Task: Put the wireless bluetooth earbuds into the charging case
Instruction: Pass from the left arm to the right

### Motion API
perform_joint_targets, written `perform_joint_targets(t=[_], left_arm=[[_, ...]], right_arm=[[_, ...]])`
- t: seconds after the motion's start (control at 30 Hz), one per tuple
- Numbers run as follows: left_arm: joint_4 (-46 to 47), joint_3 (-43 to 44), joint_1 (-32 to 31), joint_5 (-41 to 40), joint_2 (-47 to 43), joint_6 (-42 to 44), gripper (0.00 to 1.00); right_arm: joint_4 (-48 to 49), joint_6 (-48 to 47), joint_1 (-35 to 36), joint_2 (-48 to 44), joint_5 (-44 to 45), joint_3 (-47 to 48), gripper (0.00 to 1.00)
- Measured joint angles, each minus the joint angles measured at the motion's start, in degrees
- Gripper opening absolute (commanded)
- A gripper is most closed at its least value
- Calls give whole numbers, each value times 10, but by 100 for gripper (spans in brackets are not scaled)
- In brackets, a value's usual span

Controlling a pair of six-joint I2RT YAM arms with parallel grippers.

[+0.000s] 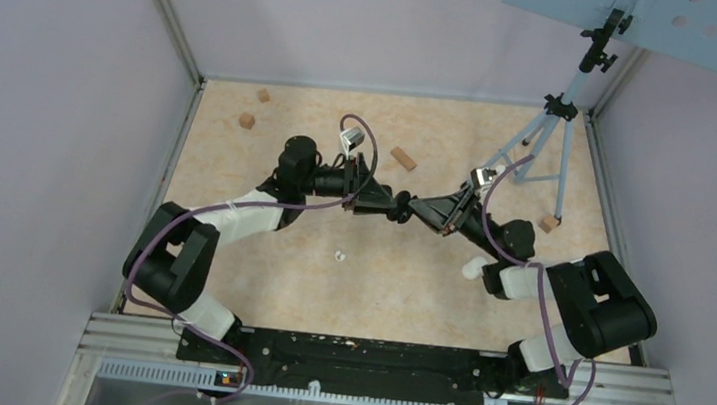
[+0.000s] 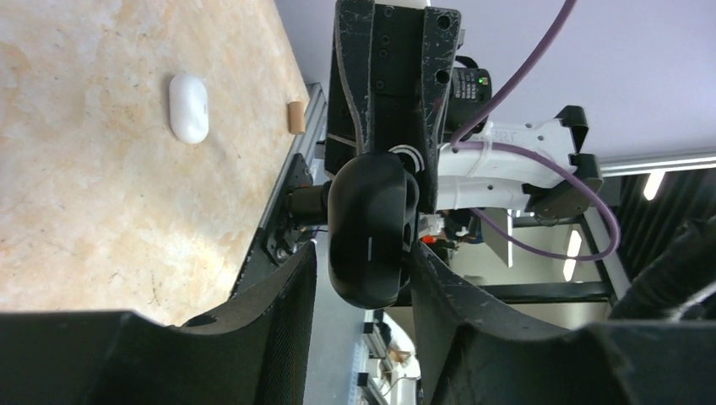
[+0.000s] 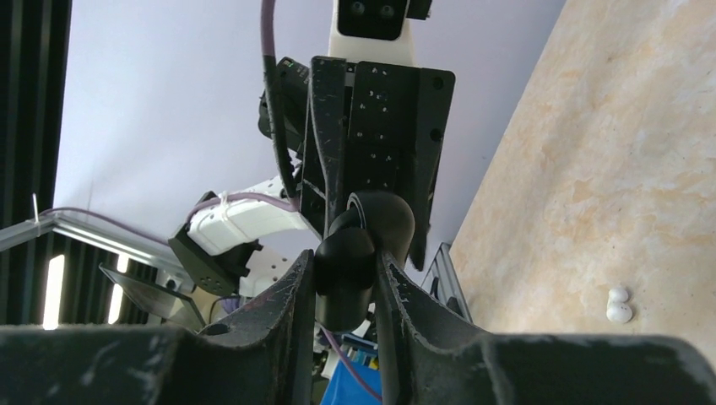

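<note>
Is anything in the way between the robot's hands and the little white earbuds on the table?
Nothing lies near the white earbuds. But the right gripper is full: it clamps the black case, up in the air.

Right pincer [image 3: 344, 268] clamped on black charging case [image 3: 363, 232]; small white item [image 3: 619, 307] on table [image 3: 608, 152].

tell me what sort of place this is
Probably a robot lab test cell: a table walled in by plain panels, two arms bolted to a metal rail at its edge, and a tripod in the corner.
</note>
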Motion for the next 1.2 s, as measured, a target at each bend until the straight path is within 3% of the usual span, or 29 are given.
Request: perform_joint_targets(t=[0.3, 0.47, 0.6, 0.77, 0.97, 1.2], left_arm=[[-204, 59, 30, -14, -37, 147, 64], [-339, 103, 28, -52, -67, 258, 57], [-483, 162, -15, -163, -87, 363, 52], [-606, 253, -118, -311, -97, 467, 36], [-680, 279, -171, -403, -95, 523, 32], [-722, 287, -219, -472, -70, 544, 28]], right_arm=[[-5, 4, 0, 3, -1, -14, 0], [-24, 2, 1, 3, -1, -20, 0], [-85, -9, 1, -9, 4, -19, 0], [-224, -52, 1, -74, 24, -18, 0], [-340, -94, 2, -112, 42, -3, 0], [-391, -111, 2, -121, 49, 0, 0]])
